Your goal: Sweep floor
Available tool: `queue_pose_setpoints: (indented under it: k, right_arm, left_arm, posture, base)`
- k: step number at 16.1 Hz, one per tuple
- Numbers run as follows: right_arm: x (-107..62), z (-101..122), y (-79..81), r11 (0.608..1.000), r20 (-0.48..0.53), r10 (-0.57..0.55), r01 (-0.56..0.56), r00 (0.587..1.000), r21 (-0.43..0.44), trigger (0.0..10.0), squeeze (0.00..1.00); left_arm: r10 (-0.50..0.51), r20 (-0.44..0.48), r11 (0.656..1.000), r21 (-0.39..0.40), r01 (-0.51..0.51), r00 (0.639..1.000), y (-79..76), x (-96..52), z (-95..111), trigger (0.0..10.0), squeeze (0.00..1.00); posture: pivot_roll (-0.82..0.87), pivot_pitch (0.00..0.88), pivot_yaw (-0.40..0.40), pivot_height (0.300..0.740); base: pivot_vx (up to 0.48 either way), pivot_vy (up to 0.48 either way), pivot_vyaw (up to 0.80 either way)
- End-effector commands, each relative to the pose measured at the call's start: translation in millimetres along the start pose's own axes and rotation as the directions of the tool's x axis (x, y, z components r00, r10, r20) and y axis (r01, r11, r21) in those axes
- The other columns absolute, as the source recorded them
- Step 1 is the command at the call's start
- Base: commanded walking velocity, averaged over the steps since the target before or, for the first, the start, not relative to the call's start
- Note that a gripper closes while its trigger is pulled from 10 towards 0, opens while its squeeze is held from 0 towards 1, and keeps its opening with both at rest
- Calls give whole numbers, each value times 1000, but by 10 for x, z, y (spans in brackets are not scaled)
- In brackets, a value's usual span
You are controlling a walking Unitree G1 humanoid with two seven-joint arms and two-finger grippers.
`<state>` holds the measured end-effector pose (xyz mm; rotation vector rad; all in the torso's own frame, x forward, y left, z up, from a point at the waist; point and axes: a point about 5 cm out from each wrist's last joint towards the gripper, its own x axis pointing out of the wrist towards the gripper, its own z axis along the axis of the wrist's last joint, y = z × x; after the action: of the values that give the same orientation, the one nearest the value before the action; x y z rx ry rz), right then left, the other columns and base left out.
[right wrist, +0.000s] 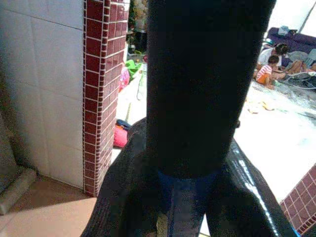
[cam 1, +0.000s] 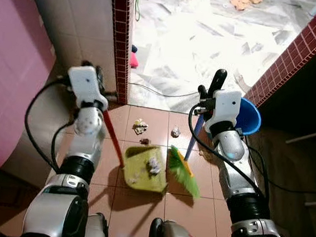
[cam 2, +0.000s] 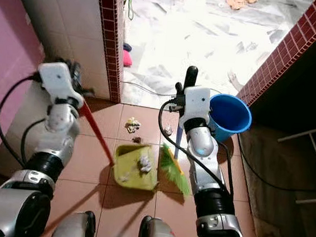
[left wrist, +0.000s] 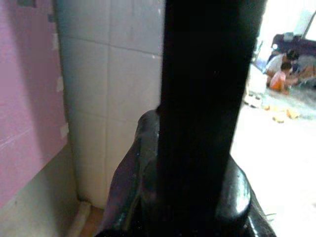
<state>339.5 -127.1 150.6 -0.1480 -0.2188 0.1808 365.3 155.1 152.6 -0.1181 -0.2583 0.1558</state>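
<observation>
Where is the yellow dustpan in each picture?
Left eye view: dustpan on the floor tiles, low in the middle, beside the green broom.
Right eye view: dustpan low, just left of the middle.
Left wrist view: not in it.
Right wrist view: not in it.
Shared landmark: the red-brick pillar edge.

Strong daylight pours in through the doorway ahead, and the marble-patterned floor beyond it glares almost white. The tiled floor (cam 1: 138, 206) indoors sits dimmer, with soft shadows under both arms. Far right falls into near black. In both wrist views the close black fingers (right wrist: 207, 89) are blurred, the background washed out bright.
</observation>
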Motion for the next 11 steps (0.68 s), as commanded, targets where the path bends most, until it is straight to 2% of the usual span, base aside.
queue_pose_setpoints:
  k: [1, 3, 4, 5, 7, 8, 9, 11]
  right_arm:
    - [-10, -18, -8, 1000, 6, -8, 8, 1000, -21, 10000, 0]
    - [-5, -47, 7, 999, -1, 1, -1, 1000, -36, 10000, 0]
    - [-5, -52, 6, 999, -1, 2, -2, 1000, -43, 10000, 0]
    - [-3, -56, 7, 999, -1, 2, -2, 1000, -52, 10000, 0]
    - [-5, -57, 11, 998, 2, 6, -6, 1000, -68, 10000, 0]
    - [-6, -59, 11, 997, 5, 8, -8, 1000, -76, 10000, 0]
    - [-17, -75, 8, 997, 3, 6, -5, 1000, -81, 10000, 0]
    - [-22, -78, -4, 996, 4, -3, 3, 1000, -90, 10000, 0]
  left_arm:
    - [4, 48, 998, -61, -1, 999, -35, 75, 164, 10000, 0]
    - [6, 5, 988, -154, -5, 1000, -14, 88, 161, 10000, 0]
    - [-33, -14, 983, -180, 30, 999, -35, 85, 142, 10000, 0]
    - [-46, -25, 967, -251, 39, 999, -39, 70, 126, 10000, 0]
    - [-22, -47, 950, -312, 6, 999, -29, 66, 118, 10000, 0]
    - [-11, -69, 937, -350, -14, 998, -22, 72, 113, 10000, 0]
    - [-23, -110, 903, -430, -27, 994, -15, 85, 108, 10000, 0]
    - [-12, -114, 898, -438, -40, 993, 5, 97, 119, 10000, 0]
  posture:
    - [-59, 112, -48, 740]
    - [-52, 107, -51, 740]
    - [-52, 107, -51, 740]
    - [-53, 105, -54, 740]
    - [-53, 103, -54, 740]
    - [-53, 104, -56, 740]
    - [-55, 107, -57, 740]
    - [-57, 110, -58, 740]
  base:
    - [0, 0, 0]
    - [0, 0, 0]
    - [0, 0, 0]
    - [0, 0, 0]
    - [0, 0, 0]
    - [0, 0, 0]
    - [0, 0, 0]
    - [0, 0, 0]
